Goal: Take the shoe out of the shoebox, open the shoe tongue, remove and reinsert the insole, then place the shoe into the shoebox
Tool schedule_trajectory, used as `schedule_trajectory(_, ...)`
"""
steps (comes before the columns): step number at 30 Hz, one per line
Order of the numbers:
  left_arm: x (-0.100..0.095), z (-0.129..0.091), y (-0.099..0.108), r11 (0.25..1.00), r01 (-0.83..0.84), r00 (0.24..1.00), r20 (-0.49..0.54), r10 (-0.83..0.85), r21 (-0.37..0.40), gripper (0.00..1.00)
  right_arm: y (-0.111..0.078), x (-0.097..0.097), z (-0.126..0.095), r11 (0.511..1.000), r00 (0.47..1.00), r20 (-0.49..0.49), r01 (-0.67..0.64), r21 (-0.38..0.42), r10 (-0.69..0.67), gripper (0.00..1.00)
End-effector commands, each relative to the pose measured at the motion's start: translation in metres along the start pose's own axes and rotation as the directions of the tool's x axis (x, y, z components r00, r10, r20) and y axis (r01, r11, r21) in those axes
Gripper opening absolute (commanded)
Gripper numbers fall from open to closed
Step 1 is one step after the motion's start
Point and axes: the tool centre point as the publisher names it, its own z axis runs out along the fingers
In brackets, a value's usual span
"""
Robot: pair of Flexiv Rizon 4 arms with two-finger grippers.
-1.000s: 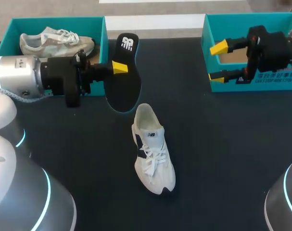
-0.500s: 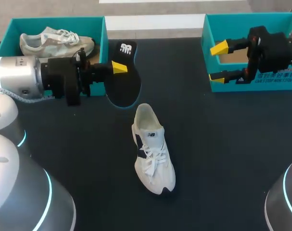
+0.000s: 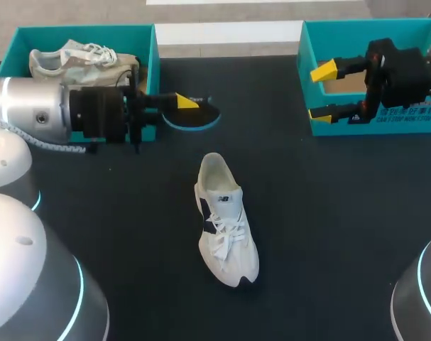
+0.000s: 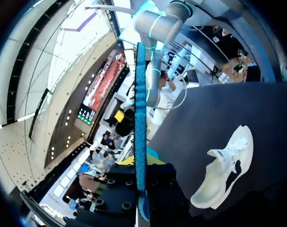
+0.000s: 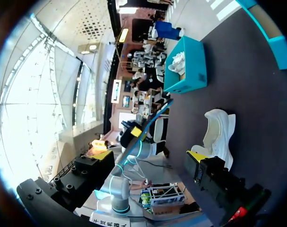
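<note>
White shoe (image 3: pixel 226 220) upright mid-table, black insole (image 3: pixel 195 118) — blue-rimmed — held beyond its heel

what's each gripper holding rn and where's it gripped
Left gripper: the black insole, pinched between its fingers at a side edge. Right gripper: open, holding nothing.

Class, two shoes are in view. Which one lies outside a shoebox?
The white shoe lying on the dark table, mid-scene. The other, a greyish shoe, sits inside the teal shoebox at the head view's far left.
</note>
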Motion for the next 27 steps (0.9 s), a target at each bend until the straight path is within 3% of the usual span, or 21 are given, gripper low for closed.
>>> schedule_trajectory(1,0.0035,-0.0024,-0.0073,0.493,0.869,0.467,-0.397,-0.79,0.04,0.0,0.0004,-0.0003,0.0009,1.0,1.0,0.0,0.0,-0.001,0.0,1.0)
schedule_trajectory(4,0.0072,-0.0024,-0.009,0.42,0.906,0.398,-0.421,-0.815,0.044,0.0,0.0004,-0.0003,0.0009,1.0,1.0,0.0,0.0,-0.001,0.0,1.0)
schedule_trajectory(23,0.0072,-0.0024,-0.009,0.42,0.906,0.398,-0.421,-0.815,0.044,0.0,0.0004,-0.0003,0.0009,1.0,1.0,0.0,0.0,-0.001,0.0,1.0)
schedule_trajectory(24,0.0057,-0.0022,-0.0079,0.37,0.929,0.341,-0.387,-0.857,-0.001,0.0,0.0004,-0.0003,0.0009,1.0,1.0,0.0,0.0,-0.001,0.0,1.0)
schedule_trajectory(25,0.0036,-0.0033,-0.0075,0.315,0.949,0.297,-0.413,-0.861,0.025,0.0,0.0004,-0.0003,0.0009,1.0,1.0,0.0,0.0,-0.001,0.0,1.0)
schedule_trajectory(27,-0.0002,-0.0039,-0.0065,0.217,0.976,0.199,-0.38,-0.903,-0.005,0.0,0.0004,-0.0003,0.0009,1.0,1.0,0.0,0.0,-0.001,0.0,1.0)
